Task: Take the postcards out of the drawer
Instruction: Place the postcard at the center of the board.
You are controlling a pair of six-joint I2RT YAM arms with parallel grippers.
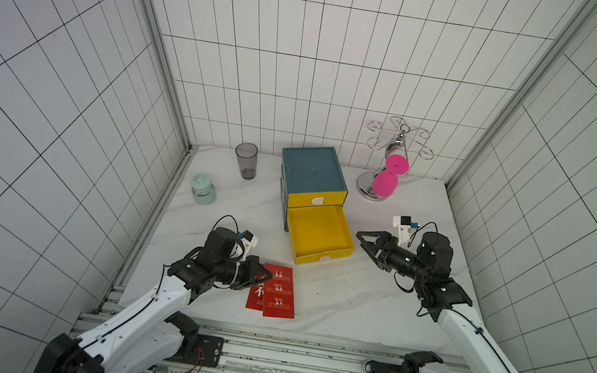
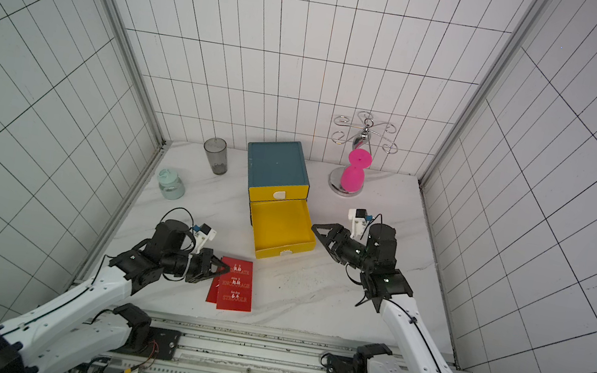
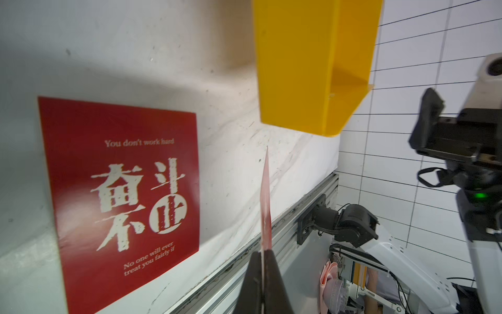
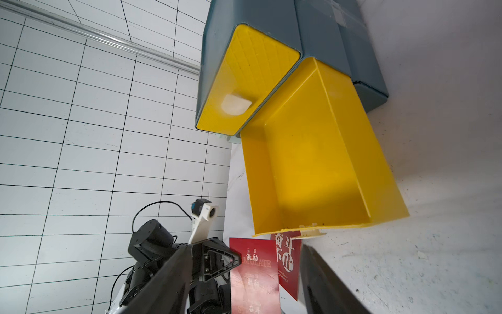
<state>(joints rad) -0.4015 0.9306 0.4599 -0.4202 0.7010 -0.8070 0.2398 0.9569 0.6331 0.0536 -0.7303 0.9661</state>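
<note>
Shows two red postcards (image 1: 277, 297) out on the tabletop (image 1: 350, 309), just in front of the pulled-out lower drawer (image 1: 317, 235) of the blue cabinet (image 1: 312, 167); upper drawer (image 1: 314, 200) shut. Shows the left jaws pinched fully shut on one end of the upper postcard (image 1: 282, 292), lettered STIMULATE, ENCOURAGE, STRUGGLE in white. Presents that card edge-on in the left wrist view, a thin red sliver between the dark fingers (image 3: 251, 288), held slightly clear of the marble. Places the lower postcard (image 1: 255, 301) flat on the tabletop, partly covered by the upper one in both top views. Shows the right jaws spread wide, gripping nothing, poised just beside the drawer's right wall and aimed toward it. Leaves unresolved whether a third card lies beneath the pair.
</note>
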